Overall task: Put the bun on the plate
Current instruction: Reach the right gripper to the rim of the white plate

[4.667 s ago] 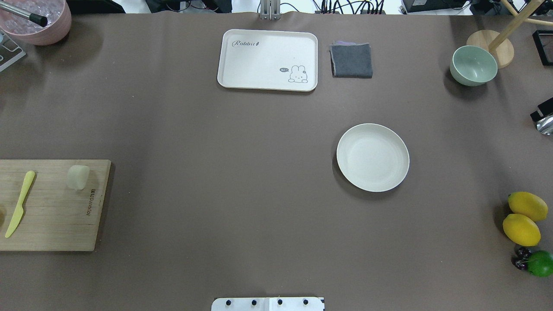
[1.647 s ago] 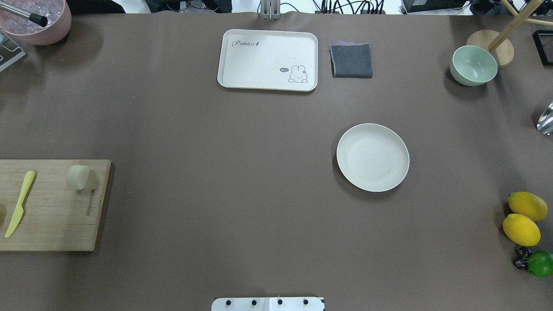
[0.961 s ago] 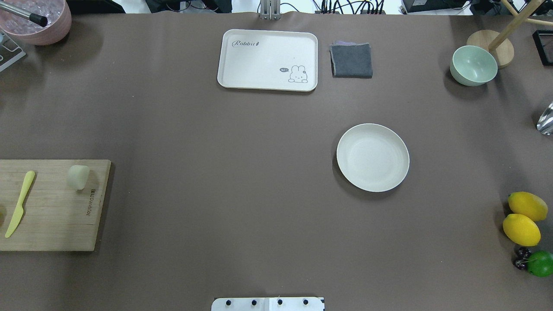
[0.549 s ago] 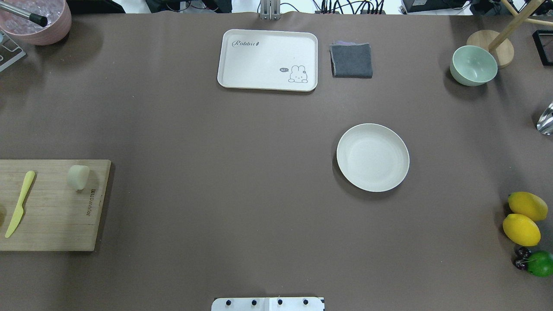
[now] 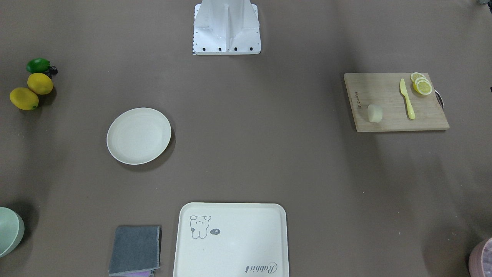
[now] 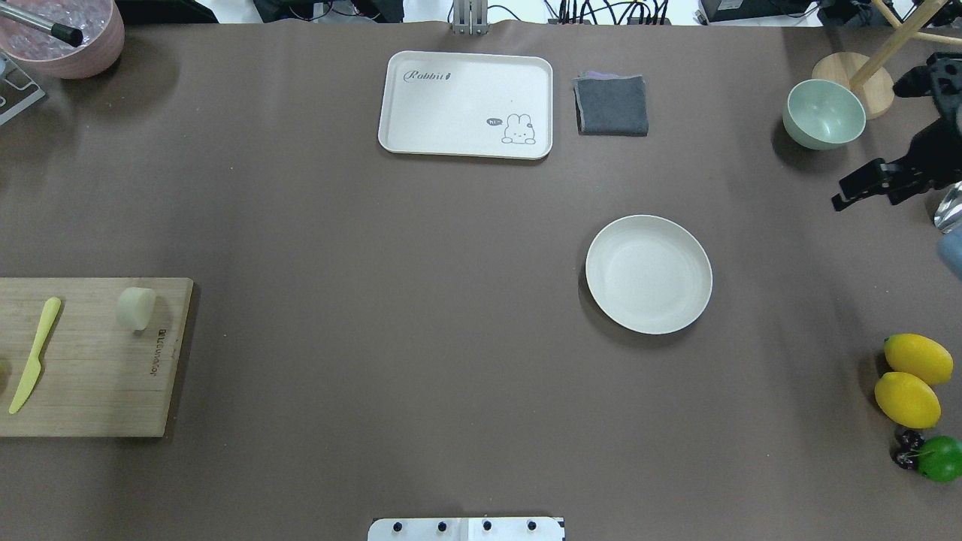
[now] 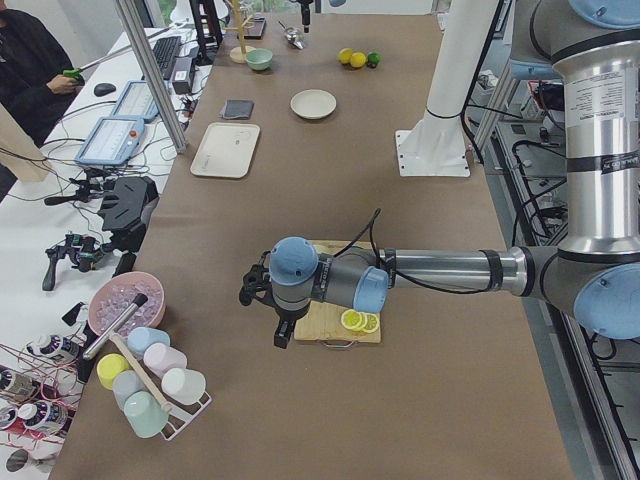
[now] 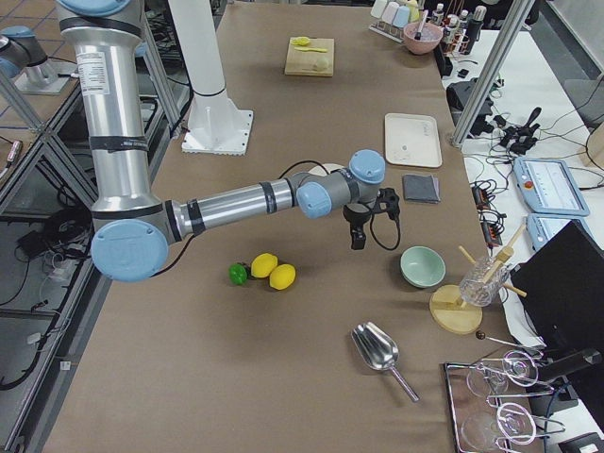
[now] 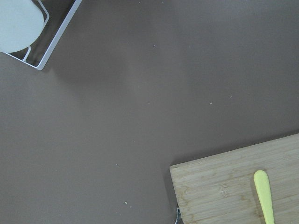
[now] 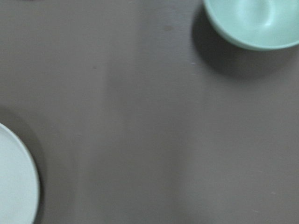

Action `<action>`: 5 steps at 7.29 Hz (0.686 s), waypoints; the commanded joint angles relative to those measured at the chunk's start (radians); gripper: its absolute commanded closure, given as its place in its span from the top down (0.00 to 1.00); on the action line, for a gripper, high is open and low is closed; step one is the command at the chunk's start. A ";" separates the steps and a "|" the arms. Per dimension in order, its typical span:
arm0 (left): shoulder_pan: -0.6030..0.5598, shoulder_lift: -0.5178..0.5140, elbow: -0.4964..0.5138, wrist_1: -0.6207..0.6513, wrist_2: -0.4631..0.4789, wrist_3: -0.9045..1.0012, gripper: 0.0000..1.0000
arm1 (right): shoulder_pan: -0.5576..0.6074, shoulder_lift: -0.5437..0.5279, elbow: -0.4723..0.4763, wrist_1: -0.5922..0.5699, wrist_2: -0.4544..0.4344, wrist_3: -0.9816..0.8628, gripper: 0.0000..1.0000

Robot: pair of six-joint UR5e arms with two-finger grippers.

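Note:
The bun (image 6: 136, 308) lies on the right end of a wooden cutting board (image 6: 90, 383) at the table's left; it also shows from across the table (image 5: 374, 113). The plate (image 6: 648, 225) sits bare, right of centre (image 5: 138, 111). My right gripper (image 6: 845, 197) hangs at the right edge between the plate and a green bowl (image 6: 824, 113); it is open. My left gripper (image 7: 282, 330) hovers past the board's outer end, far from the bun, its state unclear.
A yellow knife (image 6: 34, 353) and lemon slices (image 5: 422, 84) share the board. A rabbit tray (image 6: 466, 68) and grey cloth (image 6: 611, 105) lie at the far edge. Two lemons (image 6: 909, 379) and a lime (image 6: 939, 458) sit at the right, a pink bucket (image 6: 68, 45) at the far left.
The right arm's black gripper has come into the overhead view at the right edge, near the green bowl. The bun, plate and board have not moved.

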 commanded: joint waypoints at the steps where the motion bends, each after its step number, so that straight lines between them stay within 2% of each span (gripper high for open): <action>1: 0.011 -0.003 0.019 -0.020 0.000 -0.016 0.98 | -0.212 0.059 -0.001 0.129 -0.097 0.259 0.99; 4: 0.015 -0.049 0.071 -0.020 -0.003 -0.018 0.98 | -0.326 0.091 -0.042 0.145 -0.196 0.307 0.84; 5: 0.016 -0.063 0.085 -0.020 -0.003 -0.016 0.98 | -0.331 0.105 -0.056 0.145 -0.195 0.309 0.78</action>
